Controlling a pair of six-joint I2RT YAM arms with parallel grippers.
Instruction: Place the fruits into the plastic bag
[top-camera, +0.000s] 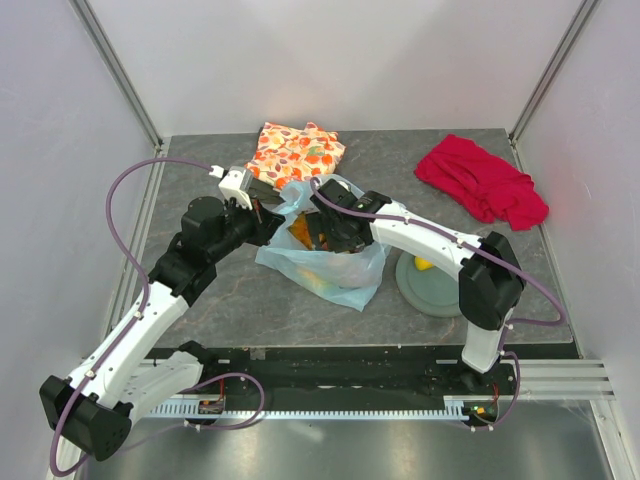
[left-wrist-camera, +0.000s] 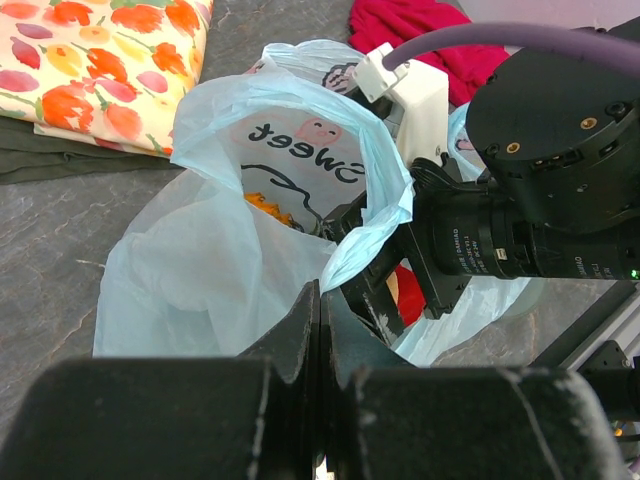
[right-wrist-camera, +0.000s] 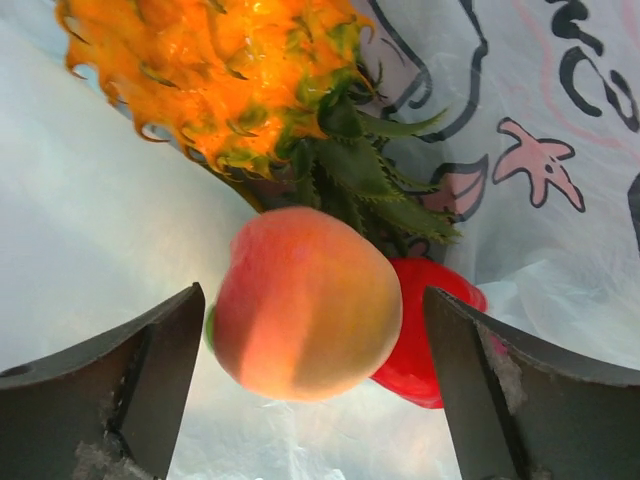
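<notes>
Three fruits in plastic bag (top-camera: 345, 288), centre of top view: pineapple (right-wrist-camera: 230, 75), red pepper (right-wrist-camera: 430, 340), peach (right-wrist-camera: 305, 305). One yellow mango (top-camera: 424, 264) on plate (top-camera: 445, 295), right of bag.
Risk: right pincer (right-wrist-camera: 312, 295) wide, peach between jaws, untouched. On withdrawal jaws may snag thin film, tip bag, spill fruit.
Left pincer (left-wrist-camera: 318, 300) pinched shut, seemingly on bag rim. Slip would collapse mouth.
Right arm bent toward frame centre, wrist dipped into bag mouth. Left arm stretched to bag's left edge.
</notes>
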